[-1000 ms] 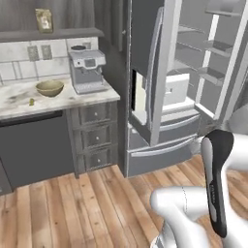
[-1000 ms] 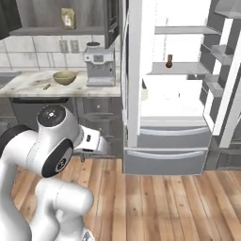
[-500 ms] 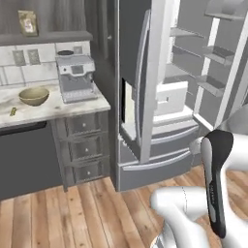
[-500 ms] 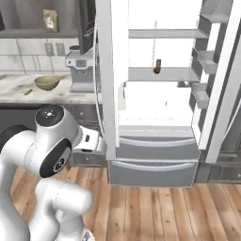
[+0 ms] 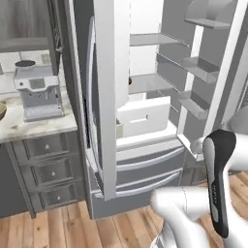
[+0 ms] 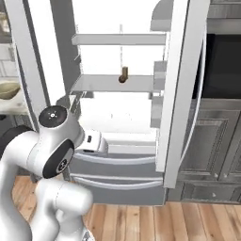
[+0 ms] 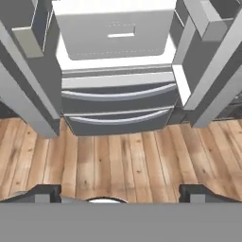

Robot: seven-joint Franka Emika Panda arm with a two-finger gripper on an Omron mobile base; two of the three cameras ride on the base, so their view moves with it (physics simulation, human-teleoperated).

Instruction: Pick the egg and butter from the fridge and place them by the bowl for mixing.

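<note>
the jaws stand wide apart and hold nothing, pointed at the wood floor point(image 7: 123, 156) before the open fridge point(image 6: 117, 84). the bowl point(image 6: 8, 90) sits on the counter at left. reaching in now risks clipping the fridge doors or the small brown item point(image 6: 124, 74) on a shelf.

Even, flat rendered light falls across all three views, with soft edges and slight blur throughout. The fridge point(image 6: 117, 108) interior glows nearly blown-out white at its back wall, while the wood floor point(image 7: 118, 156) shows only faint shadow beneath the drawers.
</note>
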